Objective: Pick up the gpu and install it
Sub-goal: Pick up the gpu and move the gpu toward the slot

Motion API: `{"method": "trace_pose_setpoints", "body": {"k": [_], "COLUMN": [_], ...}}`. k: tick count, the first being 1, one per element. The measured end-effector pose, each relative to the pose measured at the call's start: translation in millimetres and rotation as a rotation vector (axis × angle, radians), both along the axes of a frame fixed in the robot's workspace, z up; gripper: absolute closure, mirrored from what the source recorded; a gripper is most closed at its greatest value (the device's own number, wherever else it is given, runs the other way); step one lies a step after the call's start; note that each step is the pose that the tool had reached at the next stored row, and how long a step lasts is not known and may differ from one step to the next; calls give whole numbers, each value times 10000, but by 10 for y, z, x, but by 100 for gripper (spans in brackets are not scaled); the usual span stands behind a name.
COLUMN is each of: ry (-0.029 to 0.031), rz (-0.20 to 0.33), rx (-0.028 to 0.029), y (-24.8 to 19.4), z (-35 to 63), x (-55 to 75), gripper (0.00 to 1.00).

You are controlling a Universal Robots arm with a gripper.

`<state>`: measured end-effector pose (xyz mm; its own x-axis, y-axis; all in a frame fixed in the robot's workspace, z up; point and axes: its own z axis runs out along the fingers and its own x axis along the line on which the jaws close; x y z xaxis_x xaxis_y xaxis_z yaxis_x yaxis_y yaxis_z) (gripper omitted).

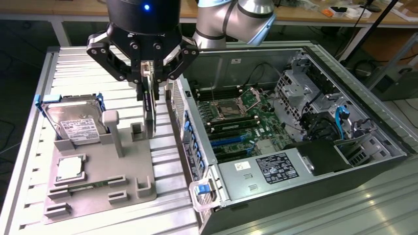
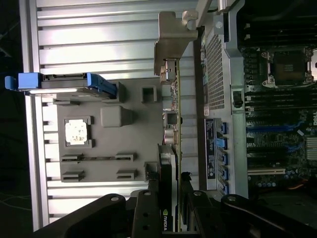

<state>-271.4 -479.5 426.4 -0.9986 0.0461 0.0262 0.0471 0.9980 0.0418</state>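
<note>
The gpu (image 1: 150, 115) is a thin card seen edge-on, hanging upright from my gripper (image 1: 148, 90), which is shut on its upper part. It hangs over the edge of the grey fixture plate (image 1: 130, 166) on the side nearest the open computer case (image 1: 365, 161). Whether its lower end still touches the plate I cannot tell. In the wrist view the gpu (image 2: 174, 119) runs away from my gripper (image 2: 171, 191), with its silvery end bracket (image 2: 171, 47) at the far end. The motherboard (image 1: 242, 122) lies exposed inside the case, at the exterior view's right of the card.
On the fixture plate stand a boxy hard drive (image 1: 78, 125) in a blue-edged holder, a processor chip (image 1: 70, 167) and a narrow memory stick (image 1: 88, 185). A grey post (image 1: 111, 129) rises beside the card. The case's perforated wall (image 1: 176, 105) stands close to the card.
</note>
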Motion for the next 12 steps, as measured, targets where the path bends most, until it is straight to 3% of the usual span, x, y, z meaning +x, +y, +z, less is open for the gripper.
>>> {"method": "trace_pose_setpoints", "body": {"k": [12], "ry": [0], "rz": [0], "rx": [-2], "y": [0], "z": [0], "x": [40], "gripper": [73]}}
